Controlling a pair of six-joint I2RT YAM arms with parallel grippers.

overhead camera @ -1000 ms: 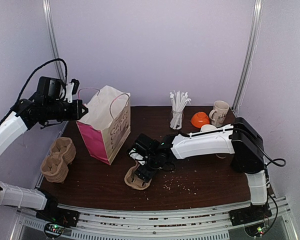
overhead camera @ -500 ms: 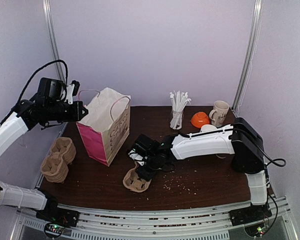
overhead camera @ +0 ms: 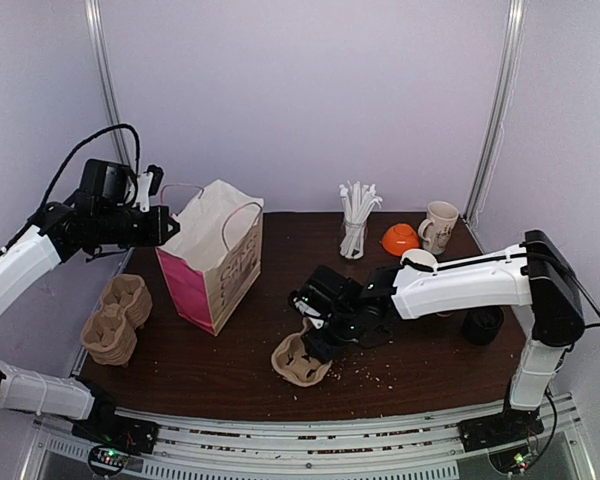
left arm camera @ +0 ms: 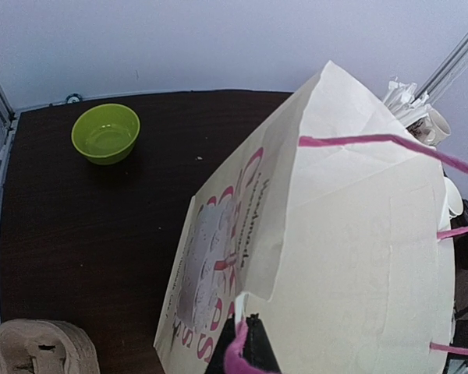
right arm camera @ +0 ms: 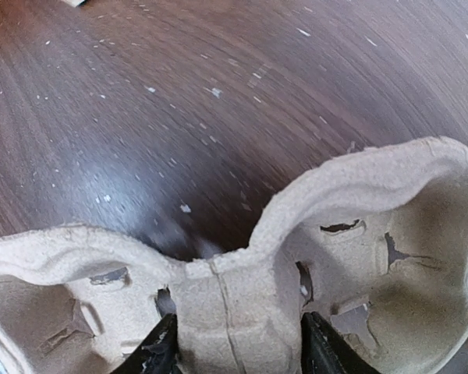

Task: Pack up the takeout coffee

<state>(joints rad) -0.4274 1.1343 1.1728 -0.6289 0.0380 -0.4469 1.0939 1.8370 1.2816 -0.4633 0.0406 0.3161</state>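
My left gripper [overhead camera: 162, 224] is shut on the pink handle [left arm camera: 242, 347] of the cream paper bag [overhead camera: 215, 255] and holds it upright and open at the back left. My right gripper [overhead camera: 316, 343] is shut on the middle ridge of a brown pulp cup carrier [overhead camera: 298, 361], which shows between the fingers [right arm camera: 162, 354] in the right wrist view [right arm camera: 234, 312], low over the table. A dark-lidded takeout cup [overhead camera: 482, 325] stands at the right behind my right arm. A white cup rim [overhead camera: 417, 257] peeks over that arm.
A stack of pulp carriers [overhead camera: 118, 315] lies at the left edge. A jar of white straws [overhead camera: 355, 225], an orange bowl [overhead camera: 400, 239] and a cream mug [overhead camera: 440, 226] stand at the back right. A green bowl [left arm camera: 105, 132] sits behind the bag. Crumbs litter the table.
My right gripper has carried the cup carrier to the right and slightly nearer; the right arm's elbow swung right, uncovering the dark-lidded cup. The left gripper and bag barely moved.
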